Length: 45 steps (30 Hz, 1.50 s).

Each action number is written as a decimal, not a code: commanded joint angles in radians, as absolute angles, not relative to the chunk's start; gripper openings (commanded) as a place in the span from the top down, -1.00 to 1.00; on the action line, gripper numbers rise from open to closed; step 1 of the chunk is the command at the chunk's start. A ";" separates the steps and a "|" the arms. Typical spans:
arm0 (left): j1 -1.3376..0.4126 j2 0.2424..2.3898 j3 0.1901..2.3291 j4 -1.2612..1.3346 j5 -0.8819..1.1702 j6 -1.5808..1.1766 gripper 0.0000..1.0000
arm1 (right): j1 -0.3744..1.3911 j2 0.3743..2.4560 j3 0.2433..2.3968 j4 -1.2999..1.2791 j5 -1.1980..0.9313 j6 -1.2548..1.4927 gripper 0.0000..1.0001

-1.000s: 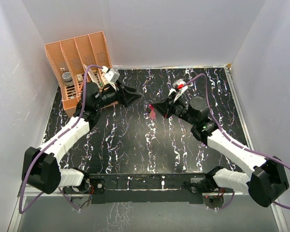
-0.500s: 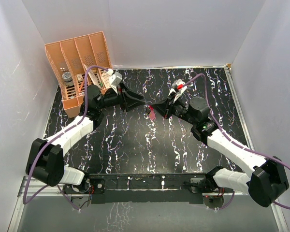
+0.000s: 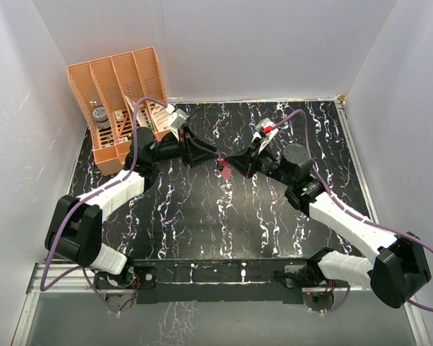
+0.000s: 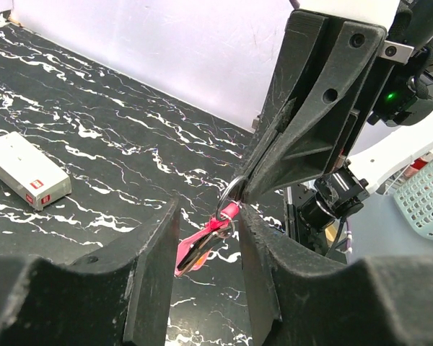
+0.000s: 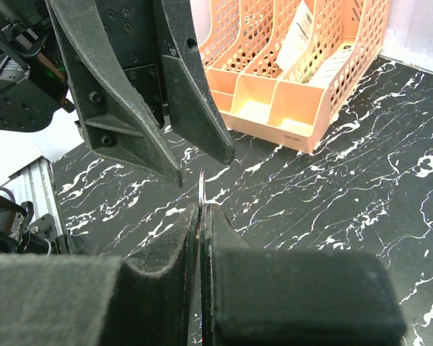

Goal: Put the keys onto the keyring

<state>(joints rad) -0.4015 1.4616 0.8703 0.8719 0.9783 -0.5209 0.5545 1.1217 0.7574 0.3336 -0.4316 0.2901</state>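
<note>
Top external: high at the near side, looking down across the whole worktop (image 3: 202,216). Wrist views: close, facing each other. Left sees right end effector (image 4: 245,190), right sees left end effector (image 5: 202,169); both share the keyring (image 4: 224,215).

Soft, even light filled the white-walled enclosure (image 3: 238,43), casting only faint shadows. The glossy black marble tabletop (image 3: 202,223) showed a mild sheen. The overhead view was sharp. In both wrist views the near fingers (image 4: 151,281) were dark and blurred, and the left wrist view tinted the wall (image 4: 166,43) lilac.
</note>
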 commanded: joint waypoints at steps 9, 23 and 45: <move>-0.410 1.479 0.919 0.950 1.028 -0.530 0.43 | 0.552 1.140 0.814 0.412 -0.454 0.295 1.00; -0.432 1.491 0.944 0.899 1.043 -0.505 0.58 | 0.552 1.156 0.824 0.429 -0.458 0.302 1.00; -0.451 1.476 0.956 0.836 1.036 -0.503 1.00 | 0.551 1.182 0.839 0.437 -0.398 0.311 0.95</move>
